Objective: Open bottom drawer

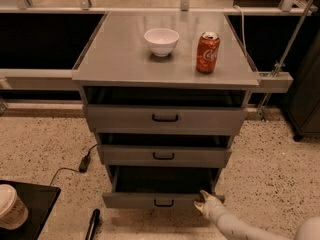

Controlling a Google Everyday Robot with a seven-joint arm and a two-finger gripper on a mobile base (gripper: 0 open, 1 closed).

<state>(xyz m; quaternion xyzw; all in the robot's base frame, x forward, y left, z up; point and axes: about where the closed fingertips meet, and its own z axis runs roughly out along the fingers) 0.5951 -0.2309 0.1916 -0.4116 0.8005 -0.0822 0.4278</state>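
The bottom drawer (135,200) is the lowest of three grey drawers in the metal cabinet. Its flat front carries a small black loop handle (163,203), and it stands pulled out a little, with a dark gap above the front. My gripper (200,200) is at the right end of that drawer front, at its top edge, on a white arm that comes in from the lower right corner. The middle drawer (164,155) and the top drawer (165,118) sit above, each with its own black handle.
On the cabinet top (115,59) stand a white bowl (161,41) and a red soda can (207,52). A paper cup (10,206) rests on a black tray at lower left. A black cable (80,165) runs over the speckled floor left of the cabinet.
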